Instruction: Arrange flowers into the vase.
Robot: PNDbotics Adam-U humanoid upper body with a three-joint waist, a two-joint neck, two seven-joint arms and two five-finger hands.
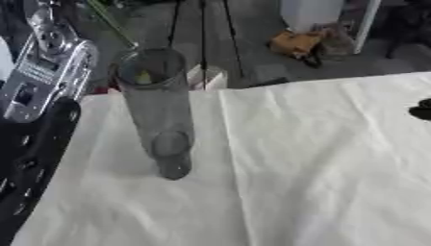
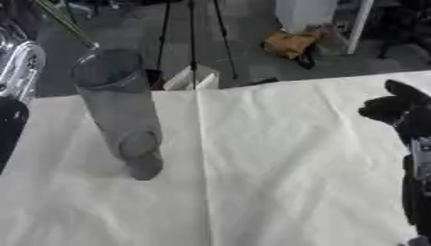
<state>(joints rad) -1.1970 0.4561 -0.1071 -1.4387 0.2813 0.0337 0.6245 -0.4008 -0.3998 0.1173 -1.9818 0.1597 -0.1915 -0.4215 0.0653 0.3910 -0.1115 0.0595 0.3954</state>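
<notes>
- On the white cloth-covered table point(image 1: 320, 168), left of centre, stands our tall clear glass vase point(image 1: 156, 108); its mouth leans toward the camera and its base sits on the cloth just left of a long crease.
- Rising from the vase rim toward the upper left, we see a thin green stem point(image 1: 107, 21), and inside the mouth a small yellow-green fleck that may be a leaf or bud, though it is too blurred to say.
- Our left arm point(image 1: 38, 96) comes in along the left edge, silver at the upper part and black below, lying beside the vase; the left hand itself does not show, so we cannot tell how its fingers stand.
- Our right hand point(image 2: 396, 109) shows at the right edge, black, well apart from the vase, its fingers bent inward and nothing between them.
- Beyond the table's far edge we see grey floor, black tripod legs point(image 2: 192, 33) and an orange-brown object point(image 2: 290, 44).
</notes>
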